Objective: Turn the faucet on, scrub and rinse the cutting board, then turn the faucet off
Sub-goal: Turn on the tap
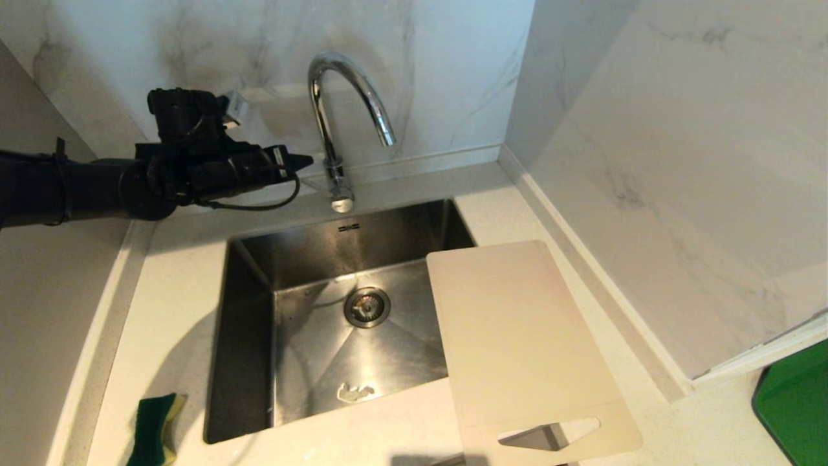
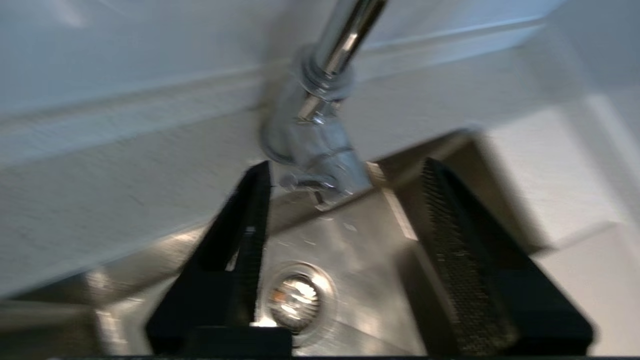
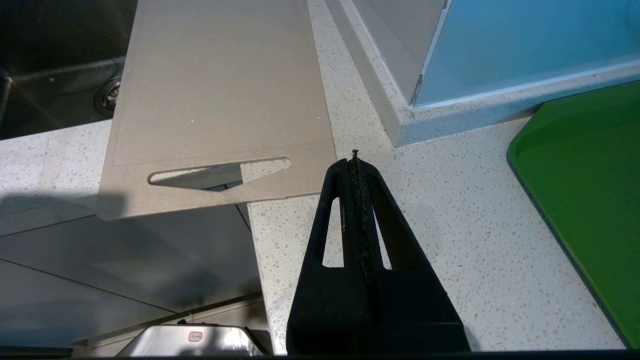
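Head view: no water runs from the faucet [image 1: 336, 116]; my left tool [image 2: 345, 175], spread, nears its base; cutting board [image 1: 524, 343] unscrubbed beside it; right tool [image 3: 356, 162] pressed together

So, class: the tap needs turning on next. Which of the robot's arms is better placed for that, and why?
Left. Its end effector is open right beside the tap, facing its base. The right end effector sits shut over the counter, away from the tap.

White speckled countertop [image 1: 181, 272] carries steel sink [image 1: 246, 336] at frame centre. Cutting board [image 1: 517, 336] lies lower right, overhanging sink and counter edge. Green-yellow sponge [image 1: 155, 430] lower left. Green tray [image 1: 799, 401] far right.
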### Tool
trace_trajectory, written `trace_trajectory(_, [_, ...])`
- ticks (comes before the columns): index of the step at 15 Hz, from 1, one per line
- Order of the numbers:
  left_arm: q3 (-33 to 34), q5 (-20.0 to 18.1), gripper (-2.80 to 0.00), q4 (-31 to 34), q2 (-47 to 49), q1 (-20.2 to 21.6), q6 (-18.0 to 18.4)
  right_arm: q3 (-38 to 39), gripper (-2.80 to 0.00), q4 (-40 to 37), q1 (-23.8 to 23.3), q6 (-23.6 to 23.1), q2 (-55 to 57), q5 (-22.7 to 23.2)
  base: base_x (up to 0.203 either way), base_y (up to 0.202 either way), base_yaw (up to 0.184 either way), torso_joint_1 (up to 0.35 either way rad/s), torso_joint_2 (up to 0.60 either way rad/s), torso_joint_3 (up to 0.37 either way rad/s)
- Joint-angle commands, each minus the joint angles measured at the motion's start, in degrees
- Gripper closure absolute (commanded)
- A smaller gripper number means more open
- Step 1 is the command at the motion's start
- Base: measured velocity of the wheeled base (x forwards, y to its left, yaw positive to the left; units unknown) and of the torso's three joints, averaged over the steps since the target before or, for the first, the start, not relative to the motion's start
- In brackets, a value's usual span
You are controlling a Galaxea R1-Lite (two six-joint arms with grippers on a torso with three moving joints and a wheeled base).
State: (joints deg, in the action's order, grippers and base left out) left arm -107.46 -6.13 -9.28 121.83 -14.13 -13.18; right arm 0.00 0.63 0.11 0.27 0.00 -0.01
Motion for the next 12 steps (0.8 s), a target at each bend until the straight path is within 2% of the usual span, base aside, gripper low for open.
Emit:
trace_trajectory(1, [-3.4,4.9,-2.80,2.7,1.9,-1.2,1.3,0.0,0.00,0.1,0.0,0.0,0.1,0.0,0.000,0.000,0.000,0.000,0.00,0.000])
trace_trajectory(3, [-4.1,10.7,-2.80,5.5,2.2,-2.4,5.7,0.1,0.00,0.0,0.1,0.0,0.0,0.0,0.000,0.000,0.000,0.000,0.00,0.000])
trace_trajectory(5, [-4.4,17.9,-2.80,5.5,2.8,-4.3,8.6,0.0,0.00,0.0,0.0,0.0,0.0,0.0,0.000,0.000,0.000,0.000,0.00,0.000])
trace_trajectory(6, [-4.4,20.0,-2.80,5.5,3.0,-5.2,9.9,0.0,0.00,0.0,0.0,0.0,0.0,0.0,0.000,0.000,0.000,0.000,0.00,0.000])
trace_trajectory(9, [-4.5,24.3,-2.80,5.6,2.7,-6.4,10.6,0.1,0.00,0.0,0.0,0.0,0.0,0.0,0.000,0.000,0.000,0.000,0.00,0.000])
trace_trajectory(12, [-4.6,30.4,-2.80,5.3,3.0,-7.0,10.0,0.0,0.00,0.0,0.0,0.0,0.0,0.0,0.000,0.000,0.000,0.000,0.00,0.000])
